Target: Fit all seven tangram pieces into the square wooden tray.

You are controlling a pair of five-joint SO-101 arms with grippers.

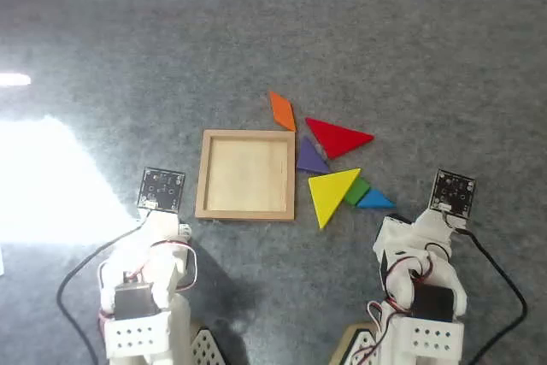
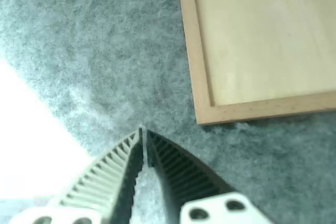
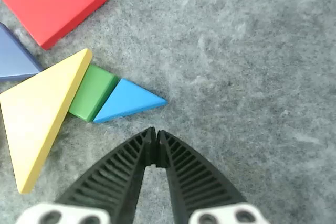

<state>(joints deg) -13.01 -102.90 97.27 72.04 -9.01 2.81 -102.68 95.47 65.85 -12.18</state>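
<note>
Wooden tray (image 1: 204, 175), one, lies beside six tangram pieces (image 1: 329, 196).

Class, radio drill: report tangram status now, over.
Left pincer shut, empty, by tray corner. Right pincer shut, empty, near blue triangle. Tray bare, six pieces beside it. No obstruction seen.

Edges crop the tray (image 2: 193, 51) and purple triangle (image 3: 13, 56).

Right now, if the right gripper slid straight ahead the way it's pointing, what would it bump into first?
Most likely the blue triangle: the right gripper, shut, points at its narrow end, just ahead on the grey mat. Its height is unclear, so it might pass above.
</note>
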